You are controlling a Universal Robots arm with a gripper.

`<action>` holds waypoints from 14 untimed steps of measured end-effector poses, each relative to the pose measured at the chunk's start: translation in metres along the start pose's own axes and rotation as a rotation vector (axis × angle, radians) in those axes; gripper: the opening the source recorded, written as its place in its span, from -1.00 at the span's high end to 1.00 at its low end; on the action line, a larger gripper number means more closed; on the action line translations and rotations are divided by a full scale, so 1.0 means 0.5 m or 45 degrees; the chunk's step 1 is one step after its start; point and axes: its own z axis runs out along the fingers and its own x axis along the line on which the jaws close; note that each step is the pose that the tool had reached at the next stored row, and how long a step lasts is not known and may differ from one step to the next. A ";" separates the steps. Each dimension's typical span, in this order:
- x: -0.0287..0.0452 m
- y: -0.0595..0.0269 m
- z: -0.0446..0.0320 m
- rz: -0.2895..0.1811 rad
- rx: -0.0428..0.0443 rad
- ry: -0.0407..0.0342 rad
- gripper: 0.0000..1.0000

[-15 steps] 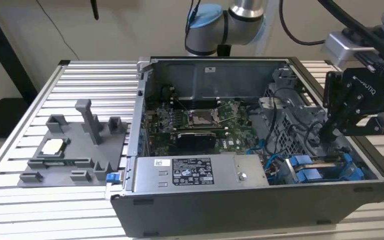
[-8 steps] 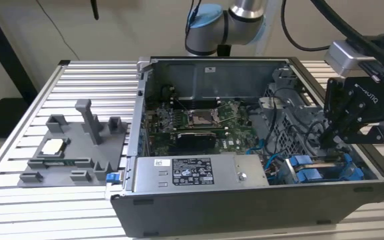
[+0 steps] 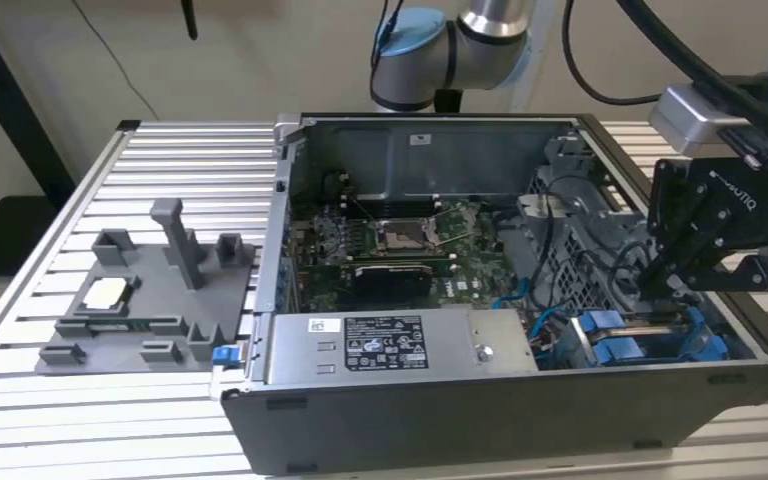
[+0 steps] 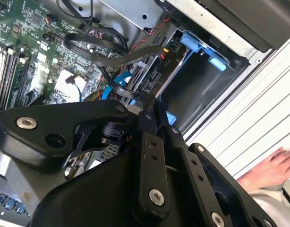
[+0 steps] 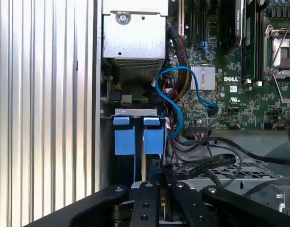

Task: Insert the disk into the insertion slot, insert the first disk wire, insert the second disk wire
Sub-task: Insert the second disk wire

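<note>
The disk (image 4: 153, 80) sits in the insertion slot (image 4: 201, 90) at the case's front corner, on the exterior view's right. It stands on edge between the blue carrier tabs (image 5: 153, 141). The blue rails (image 3: 624, 345) show beside the power supply. My gripper (image 3: 660, 290) reaches down into that corner. In both wrist views its fingers (image 4: 146, 124) are drawn together on the end of a black disk wire (image 5: 206, 163), right at the disk's connector edge. The gripper's tip (image 5: 160, 172) hides the wire's plug, and whether it is seated cannot be told.
The power supply box (image 3: 384, 345) lies along the case front beside the slot. The motherboard (image 3: 398, 240) fills the case floor, with a blue cable (image 5: 175, 94) and other black cables looped near the bay. A grey fixture (image 3: 144, 300) stands on the table. A person's hand (image 4: 272, 168) rests outside the case.
</note>
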 end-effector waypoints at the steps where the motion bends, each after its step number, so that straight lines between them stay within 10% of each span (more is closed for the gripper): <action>1: 0.000 0.000 0.000 0.000 0.000 0.0000 0.67; 14: 0.000 -0.001 0.009 0.000 0.000 -0.0001 0.67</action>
